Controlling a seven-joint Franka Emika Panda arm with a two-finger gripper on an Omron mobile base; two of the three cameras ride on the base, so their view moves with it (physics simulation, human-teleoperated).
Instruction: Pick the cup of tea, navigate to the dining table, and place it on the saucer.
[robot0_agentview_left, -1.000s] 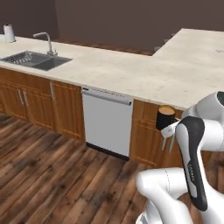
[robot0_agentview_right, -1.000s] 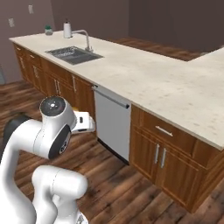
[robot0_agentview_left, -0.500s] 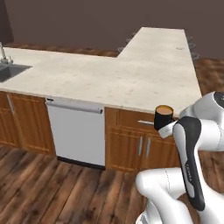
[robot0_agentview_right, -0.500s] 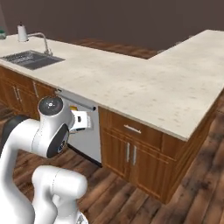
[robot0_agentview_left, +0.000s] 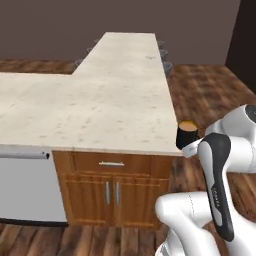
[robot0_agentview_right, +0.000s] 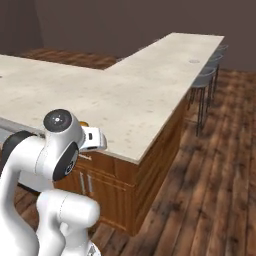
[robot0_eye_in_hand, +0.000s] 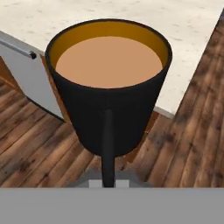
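The cup of tea (robot0_agentview_left: 187, 135) is a black mug with orange-brown liquid, held level in the air beside the counter's near right corner. In the hand view the cup of tea (robot0_eye_in_hand: 109, 87) stands close and upright, its handle toward the camera. My gripper (robot0_agentview_left: 190, 148) is shut on it from below and behind, and the fingertips of the gripper (robot0_eye_in_hand: 108, 181) show below the mug. The dining table (robot0_agentview_left: 125, 75) is the long speckled beige top stretching away. On its far end lies the saucer (robot0_agentview_left: 149, 58), a faint pale disc, and in the right base view the saucer (robot0_agentview_right: 193, 61) is far from the cup.
Grey stools (robot0_agentview_right: 205, 77) line the far right side of the table. Wooden cabinets (robot0_agentview_left: 112, 190) and a grey dishwasher front (robot0_agentview_left: 25, 185) stand under the near counter. Open wooden floor (robot0_agentview_right: 210, 190) runs along the table's right side.
The whole picture has slid left as the base turned: sink and dishwasher have left the middle of the view and the long table with stools has come in. The cup stays held.
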